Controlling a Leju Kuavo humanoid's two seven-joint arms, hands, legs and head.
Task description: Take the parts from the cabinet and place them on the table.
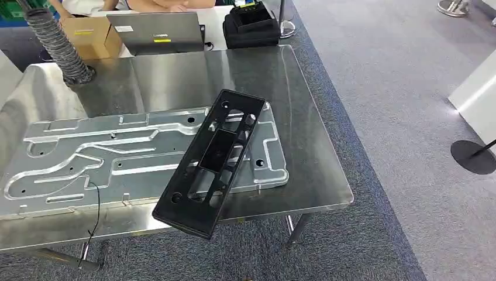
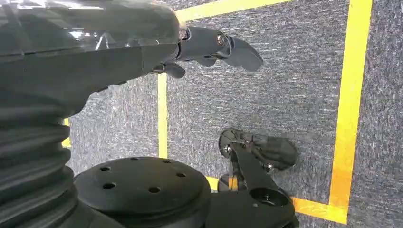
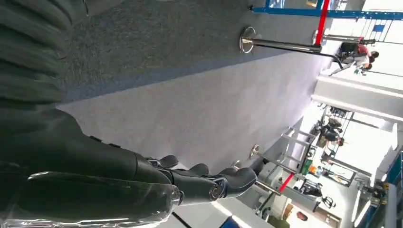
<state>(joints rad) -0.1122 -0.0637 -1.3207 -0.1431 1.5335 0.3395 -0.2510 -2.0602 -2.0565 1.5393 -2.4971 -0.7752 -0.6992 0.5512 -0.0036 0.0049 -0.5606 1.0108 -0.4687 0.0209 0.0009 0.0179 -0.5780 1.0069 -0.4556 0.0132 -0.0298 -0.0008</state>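
Lying askew — black part (image 1: 209,164) on table (image 1: 316,152).

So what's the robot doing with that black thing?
Nothing right now. The black panel with cutouts lies slanted across the machined aluminium plate on the steel table, one end poking over the near edge. The left hand hangs over the carpet, holding nothing, and the right hand is empty too.

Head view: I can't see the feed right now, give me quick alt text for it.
A long black part with cut-outs lies slanted across a machined aluminium plate on a shiny metal table, its near end overhanging the table's front edge. At the far side sit a laptop, a cardboard box and a black case.
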